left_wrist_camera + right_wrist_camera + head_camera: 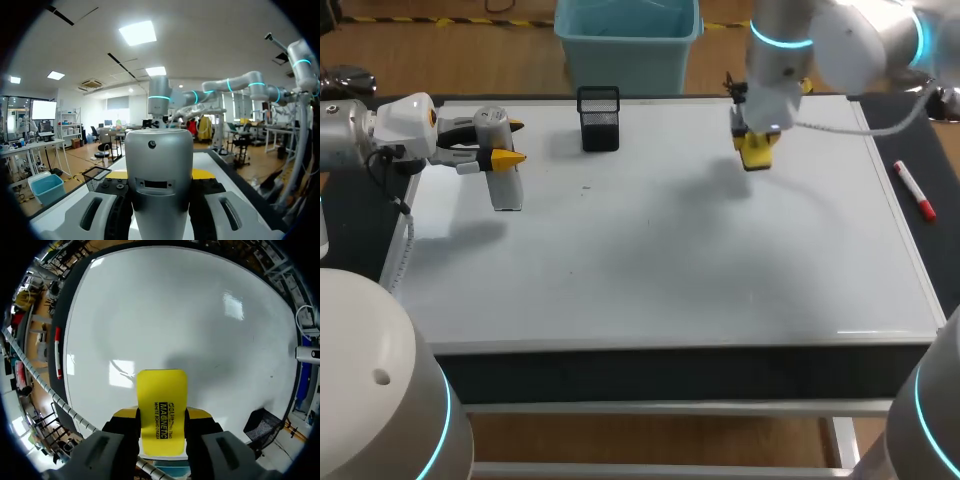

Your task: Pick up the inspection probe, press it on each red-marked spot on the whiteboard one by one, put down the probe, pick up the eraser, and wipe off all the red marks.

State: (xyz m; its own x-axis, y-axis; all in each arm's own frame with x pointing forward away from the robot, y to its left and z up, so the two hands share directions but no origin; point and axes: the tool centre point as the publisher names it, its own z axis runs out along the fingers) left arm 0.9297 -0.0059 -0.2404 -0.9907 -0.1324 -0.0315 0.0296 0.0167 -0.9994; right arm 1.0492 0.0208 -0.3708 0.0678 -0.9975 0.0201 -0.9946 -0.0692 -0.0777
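Observation:
My left gripper (510,142) is shut on the silver-grey inspection probe (503,175), held level above the whiteboard's far left part. In the left wrist view the probe (159,185) stands upright between the fingers and hides most of them. My right gripper (757,140) is shut on the yellow eraser (757,152), pointing down just above the whiteboard (660,260) at its far right part. The right wrist view shows the eraser (161,410) clamped between both fingers, over the white board (175,315). I see no red marks on the board in any view.
A black mesh pen holder (599,118) stands at the board's far edge, between the two grippers. A red marker (913,190) lies on the dark strip right of the board. A tiny dark speck (585,187) sits near the holder.

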